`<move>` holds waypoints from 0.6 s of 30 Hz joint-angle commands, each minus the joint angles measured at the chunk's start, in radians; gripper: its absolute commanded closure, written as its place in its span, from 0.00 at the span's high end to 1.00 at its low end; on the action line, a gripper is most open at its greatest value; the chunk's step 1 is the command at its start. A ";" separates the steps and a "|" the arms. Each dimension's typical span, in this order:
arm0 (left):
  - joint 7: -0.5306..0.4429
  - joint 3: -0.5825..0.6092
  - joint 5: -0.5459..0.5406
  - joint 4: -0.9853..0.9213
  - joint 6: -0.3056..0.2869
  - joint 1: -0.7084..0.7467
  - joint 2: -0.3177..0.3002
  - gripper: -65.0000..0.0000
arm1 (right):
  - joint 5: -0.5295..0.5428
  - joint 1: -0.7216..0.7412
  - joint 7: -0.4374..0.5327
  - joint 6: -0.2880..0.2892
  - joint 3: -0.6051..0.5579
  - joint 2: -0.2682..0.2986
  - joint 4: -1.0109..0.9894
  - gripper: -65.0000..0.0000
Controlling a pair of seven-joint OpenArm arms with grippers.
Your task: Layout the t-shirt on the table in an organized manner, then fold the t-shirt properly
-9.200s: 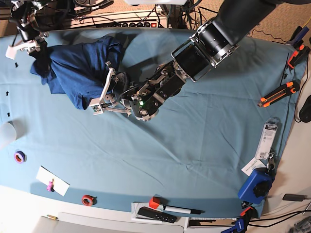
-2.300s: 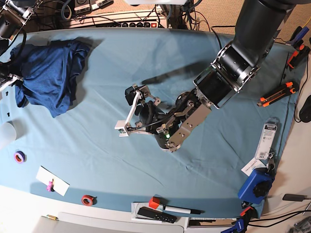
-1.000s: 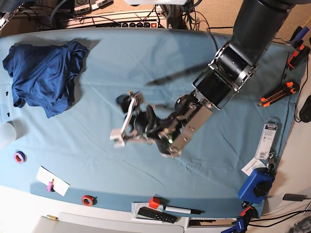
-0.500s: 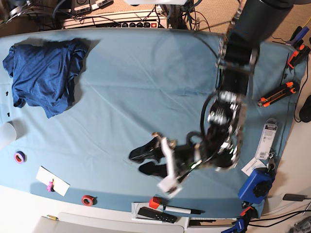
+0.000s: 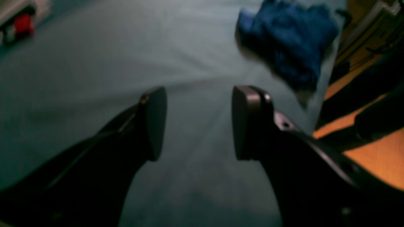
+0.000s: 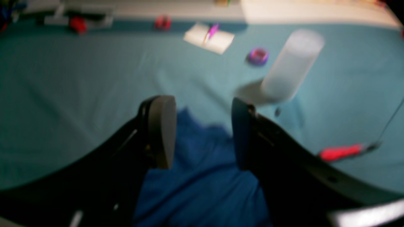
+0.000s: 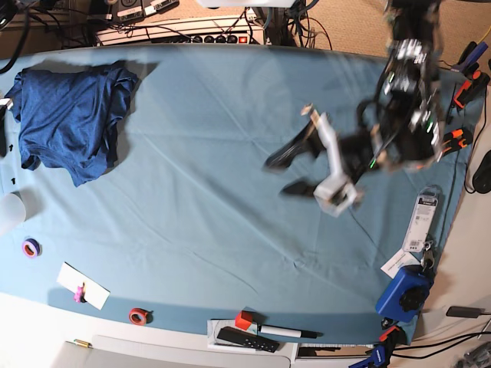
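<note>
The dark navy t-shirt [image 7: 69,115] lies crumpled in a heap at the table's [image 7: 215,230] far left corner. My left gripper [image 7: 276,176] hangs in the air over the right half of the table, far from the shirt. Its jaws are open and empty in the left wrist view [image 5: 199,123], where the t-shirt [image 5: 287,41] shows blurred in the distance. My right gripper [image 6: 202,134] hovers high above the t-shirt [image 6: 202,189], open, with blue cloth seen below the gap. The right arm is almost wholly outside the base view.
A white cup [image 6: 292,66], a purple tape ring [image 7: 31,248] and a white card [image 7: 83,285] lie near the shirt's side. A red tape ring [image 7: 138,315], a remote [image 7: 245,337], orange cutters [image 7: 437,148] and a blue tool [image 7: 404,291] line the front and right edges.
My left arm has swung from low over the front middle of the table up and back toward the right. Both grippers' jaws opened wider. The t-shirt has not moved.
</note>
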 commanded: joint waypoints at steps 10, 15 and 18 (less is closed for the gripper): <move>0.066 -0.386 -0.257 0.138 -0.005 0.417 -0.008 0.47 | 0.178 -0.269 -0.134 -0.002 0.006 -0.130 0.013 0.44; 0.246 -0.512 -0.439 0.137 -0.005 0.575 0.008 0.47 | 0.309 -0.385 -0.167 -0.002 0.006 -0.178 0.013 0.44; 0.333 -0.570 -0.541 0.137 -0.005 0.657 0.009 0.47 | 0.330 -0.450 -0.167 -0.002 0.006 -0.217 0.013 0.44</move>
